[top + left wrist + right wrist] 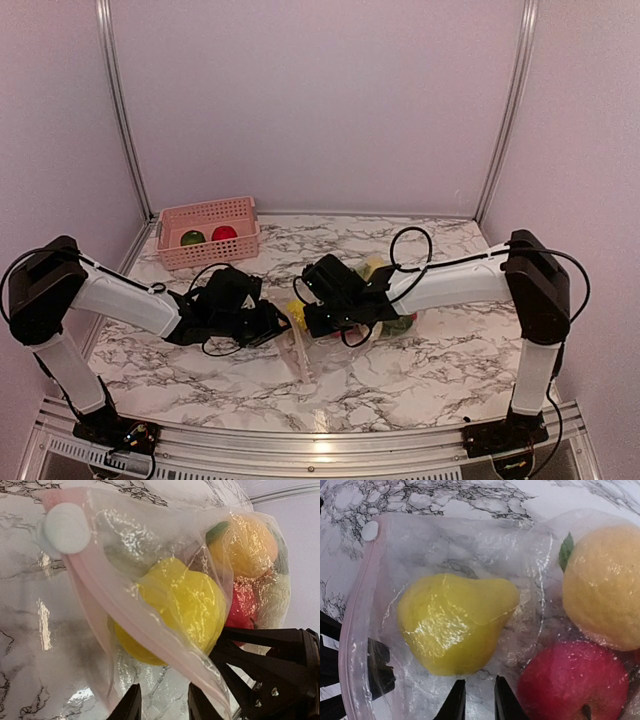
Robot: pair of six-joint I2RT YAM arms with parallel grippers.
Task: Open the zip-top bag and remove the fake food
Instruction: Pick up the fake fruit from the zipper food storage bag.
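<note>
The zip-top bag [300,355] lies on the marble between my two grippers. Its pink zip strip [107,607] ends at a white slider [65,527]. Inside are fake food pieces: a yellow pear [455,622], an orange fruit [605,585] and a red apple [572,685]. My left gripper [165,705] is at the bag's zip edge, its fingers apart with marble showing between them. My right gripper [479,700] hovers over the bag's clear film just below the pear, fingers narrowly apart with nothing seen in the gap. In the top view the left gripper [283,325] and right gripper [312,318] nearly meet.
A pink slatted basket [205,207] stands at the back left with a green piece [192,238] and a red piece [224,233] in it. The right arm's dark wrist [270,670] sits close beside the left fingers. Walls enclose the table on three sides.
</note>
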